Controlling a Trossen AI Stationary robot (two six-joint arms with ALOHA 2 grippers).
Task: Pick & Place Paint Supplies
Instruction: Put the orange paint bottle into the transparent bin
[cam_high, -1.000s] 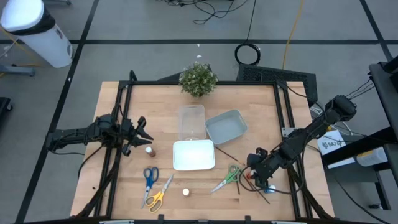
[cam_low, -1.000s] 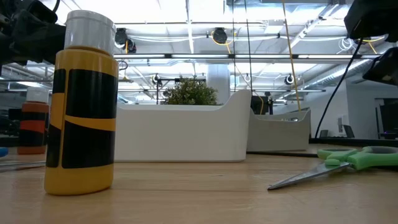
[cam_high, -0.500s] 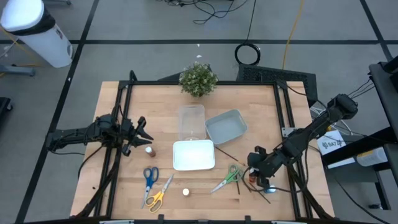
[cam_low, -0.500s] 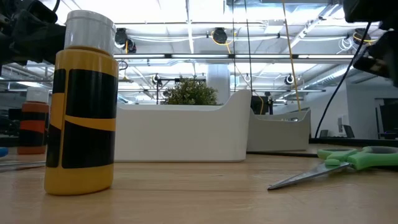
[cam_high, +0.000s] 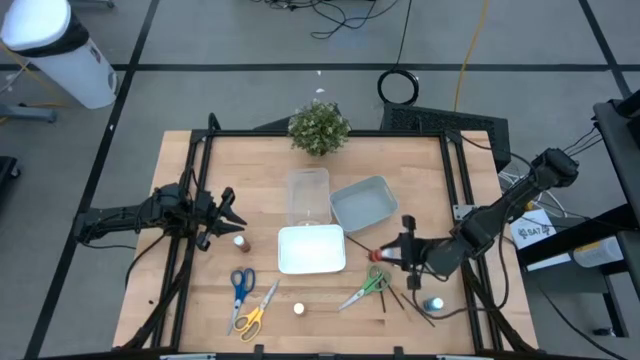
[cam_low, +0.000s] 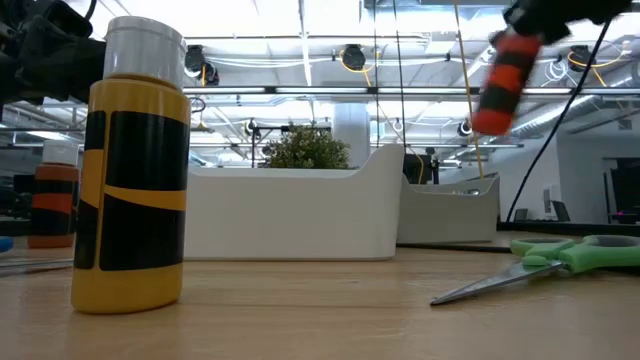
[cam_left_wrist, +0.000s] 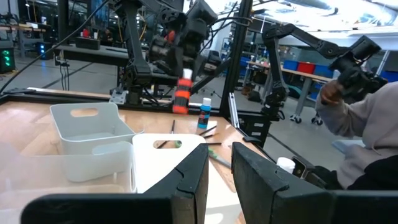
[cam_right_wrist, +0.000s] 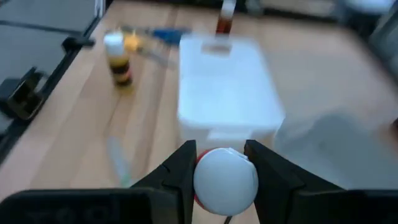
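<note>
Wrist view shows right end effector (cam_right_wrist: 221, 163) gripping red bottle's (cam_right_wrist: 225, 180) white cap.

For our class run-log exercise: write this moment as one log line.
right gripper: shut on red paint bottle, lifted clear of table | left gripper: waiting at left side | blue paint bottle: on table

four paint bottles (cam_high: 432, 302), three scissors (cam_high: 241, 284), three trays (cam_high: 311, 249).
</note>
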